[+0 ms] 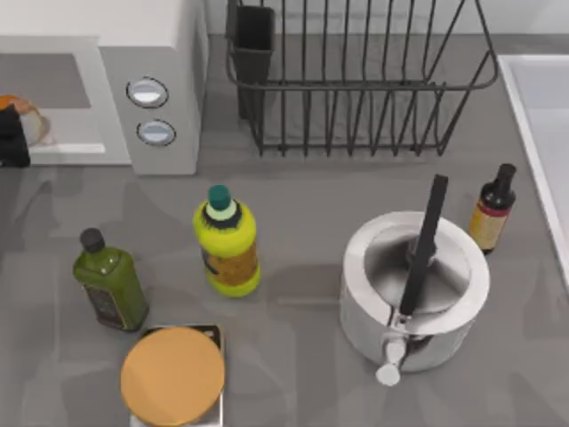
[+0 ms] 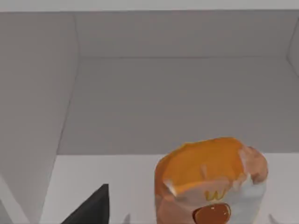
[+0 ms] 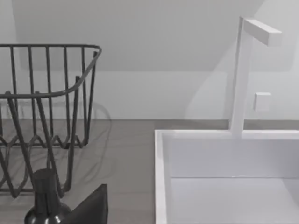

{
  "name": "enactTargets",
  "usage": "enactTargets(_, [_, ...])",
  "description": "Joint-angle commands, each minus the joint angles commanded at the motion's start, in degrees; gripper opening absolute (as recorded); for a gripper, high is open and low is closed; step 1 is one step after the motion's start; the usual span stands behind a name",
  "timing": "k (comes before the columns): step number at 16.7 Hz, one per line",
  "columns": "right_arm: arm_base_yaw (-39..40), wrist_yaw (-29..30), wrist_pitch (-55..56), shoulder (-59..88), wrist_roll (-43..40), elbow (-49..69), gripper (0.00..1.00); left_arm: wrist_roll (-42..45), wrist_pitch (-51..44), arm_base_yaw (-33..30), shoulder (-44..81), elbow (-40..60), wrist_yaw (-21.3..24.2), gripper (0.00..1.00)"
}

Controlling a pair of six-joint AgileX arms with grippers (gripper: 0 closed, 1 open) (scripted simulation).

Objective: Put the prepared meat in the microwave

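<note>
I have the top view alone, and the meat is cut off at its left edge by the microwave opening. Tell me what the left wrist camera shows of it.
Observer: There the prepared meat shows nearly whole, cream with an orange top, low in front of the microwave cavity's white inner walls.
Operator: Report what lies behind it.
Observer: Bare white cavity floor running to a plain back wall. I cannot tell whether the left tool is gripping the meat.
Operator: Now give me the right arm's outlook.
Observer: Its wrist camera faces the white sink with an upright white faucet at its back. The dish rack is beside the sink, and a dark bottle cap is close by.
</note>
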Motion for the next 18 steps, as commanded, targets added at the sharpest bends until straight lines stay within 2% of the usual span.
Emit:
enactTargets(4, [0.0,0.0,0.0,0.0,0.0,0.0,1.00,1.1,0.7,2.7,-6.8,-7.2,1.5,1.00])
enactTargets(11, [0.0,0.0,0.0,0.0,0.0,0.0,1.00,2.6,1.6,7.1,-22.1,-26.4,5.2,1.00])
enactTargets(18, [0.0,0.0,0.0,0.0,0.0,0.0,1.00,2.8,1.5,7.6,-23.4,-28.2,6.3,1.00])
